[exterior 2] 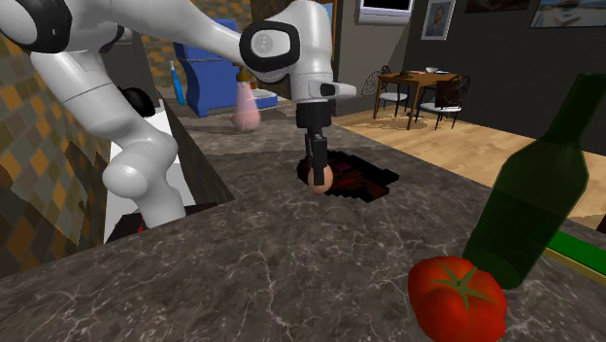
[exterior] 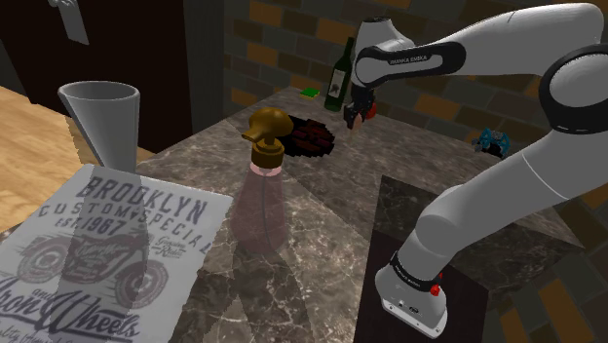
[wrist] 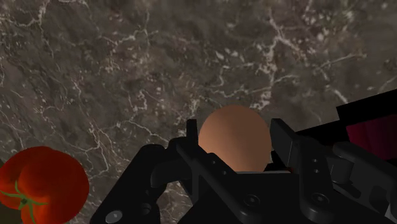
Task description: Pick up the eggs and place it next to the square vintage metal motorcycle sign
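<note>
Leftmost in the shoulder view lies the motorcycle sign (exterior: 93,258), flat on the marble counter (exterior: 322,224) and cut off by the frame's left and lower edges. Behind it stands a grey flared vessel (exterior: 102,117). To its right a pink pump dispenser (exterior: 263,190) with a gold-coloured head stands upright, between the sign and the counter's far end.

Further right come a dark red and black tray-like item (exterior: 310,136), its contents hard to make out, a small green flat object (exterior: 310,93), and a dark green bottle (exterior: 338,76). Just beside the bottle hangs the gripper (exterior 2: 320,171), its two black fingers (wrist: 284,143) clamped on the brown egg (wrist: 233,141), one on each side.

The egg is thus at the far end, near the tray-like item's edge and well apart from the sign. The fingers hide most of it in the shoulder view. Whether it clears the counter cannot be told.

Beneath the arm sits a small blue object (exterior: 492,143), too small to identify, then the dark stand (exterior: 429,244).

A red tomato (exterior 2: 456,296) lies just beside the bottle, whose neck is cut off in the second exterior view.
</note>
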Controlling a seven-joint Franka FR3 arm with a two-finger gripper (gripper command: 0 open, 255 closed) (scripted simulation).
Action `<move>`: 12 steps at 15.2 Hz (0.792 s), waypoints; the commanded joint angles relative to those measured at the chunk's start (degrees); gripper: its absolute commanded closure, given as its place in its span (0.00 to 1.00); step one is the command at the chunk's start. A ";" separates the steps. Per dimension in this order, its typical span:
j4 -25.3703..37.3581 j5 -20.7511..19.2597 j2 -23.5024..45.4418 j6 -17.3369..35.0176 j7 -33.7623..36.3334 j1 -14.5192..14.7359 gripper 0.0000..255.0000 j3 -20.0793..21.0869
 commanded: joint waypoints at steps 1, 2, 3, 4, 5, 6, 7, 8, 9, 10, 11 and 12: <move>1.38 0.23 -0.17 -1.49 -0.51 0.04 1.00 0.06; 2.04 0.34 -0.29 -2.24 -0.72 0.08 1.00 0.13; 2.71 0.45 -0.39 -2.99 -0.92 0.11 1.00 0.19; 3.39 0.56 -0.47 -3.73 -1.12 0.14 1.00 0.26; 4.08 0.67 -0.55 -4.48 -1.32 0.17 1.00 0.32; 4.79 0.77 -0.60 -5.22 -1.52 0.21 1.00 0.39; 5.50 0.87 -0.65 -5.96 -1.72 0.24 1.00 0.45; 6.23 0.97 -0.69 -6.70 -1.92 0.27 1.00 0.52; 6.96 1.06 -0.71 -7.43 -2.12 0.30 1.00 0.58; 7.71 1.16 -0.71 -8.16 -2.32 0.32 1.00 0.64; 8.47 1.25 -0.71 -8.90 -2.51 0.35 1.00 0.70; 9.24 1.34 -0.69 -9.63 -2.71 0.38 1.00 0.77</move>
